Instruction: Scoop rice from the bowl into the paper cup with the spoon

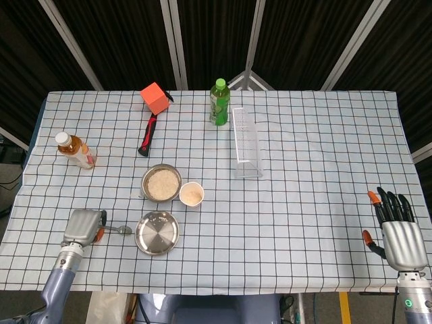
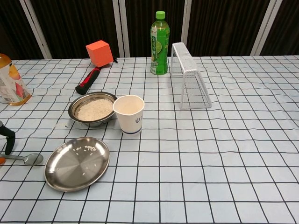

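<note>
The steel bowl (image 1: 161,183) of white rice sits left of centre, and the paper cup (image 1: 192,194) touches its right side with rice inside. In the chest view the bowl (image 2: 95,108) and cup (image 2: 129,113) stand side by side. A metal spoon (image 1: 120,229) lies flat near the front left, its scoop empty and pointing right. My left hand (image 1: 84,227) grips its handle, thumb against it. The chest view shows only the spoon's scoop (image 2: 28,158), part of its handle, one dark finger (image 2: 8,140) and an orange fingertip. My right hand (image 1: 400,233) is open at the table's front right corner, fingers spread.
A flat steel plate (image 1: 156,233) with a few rice grains lies just right of the spoon. At the back stand a green bottle (image 1: 219,102), an orange cube (image 1: 155,98), a red-black tool (image 1: 147,135) and a white wire rack (image 1: 246,143). A tea bottle (image 1: 75,150) stands far left.
</note>
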`<state>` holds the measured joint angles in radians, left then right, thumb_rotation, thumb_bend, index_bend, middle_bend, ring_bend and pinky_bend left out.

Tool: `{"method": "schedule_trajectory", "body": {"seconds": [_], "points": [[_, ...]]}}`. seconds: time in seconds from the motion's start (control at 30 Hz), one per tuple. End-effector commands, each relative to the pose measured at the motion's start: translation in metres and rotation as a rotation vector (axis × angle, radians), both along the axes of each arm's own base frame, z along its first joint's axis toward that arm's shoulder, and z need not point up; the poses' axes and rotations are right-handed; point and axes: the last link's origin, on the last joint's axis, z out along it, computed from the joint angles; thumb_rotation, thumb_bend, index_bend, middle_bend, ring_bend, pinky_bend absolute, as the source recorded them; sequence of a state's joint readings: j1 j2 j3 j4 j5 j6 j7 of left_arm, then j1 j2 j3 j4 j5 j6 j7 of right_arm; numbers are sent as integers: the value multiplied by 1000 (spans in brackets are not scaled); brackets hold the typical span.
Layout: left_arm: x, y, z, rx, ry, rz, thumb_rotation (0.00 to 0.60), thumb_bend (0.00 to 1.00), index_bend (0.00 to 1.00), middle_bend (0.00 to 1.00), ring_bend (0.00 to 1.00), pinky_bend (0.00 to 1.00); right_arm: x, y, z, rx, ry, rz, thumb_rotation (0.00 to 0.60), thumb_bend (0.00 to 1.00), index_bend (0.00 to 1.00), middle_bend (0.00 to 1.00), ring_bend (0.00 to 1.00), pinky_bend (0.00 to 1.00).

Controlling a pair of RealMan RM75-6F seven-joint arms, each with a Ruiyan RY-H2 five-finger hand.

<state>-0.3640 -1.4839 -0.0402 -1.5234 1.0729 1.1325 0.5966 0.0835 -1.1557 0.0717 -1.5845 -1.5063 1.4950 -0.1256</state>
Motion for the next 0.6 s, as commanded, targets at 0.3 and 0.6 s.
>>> {"method": "schedule_trajectory", "body": {"seconds": [0.3,0.6], "points": [[21,19,27,72,-49,-33,600,462,578,982,973,1000,0,0,-1,2,-3,-2,600,383,0,0,0,0],[40,58,55,78,101,-121,600,467,582,983,974,1000,-1,-1,-1,2,-10,-3,600,383,0,0,0,0]]}}
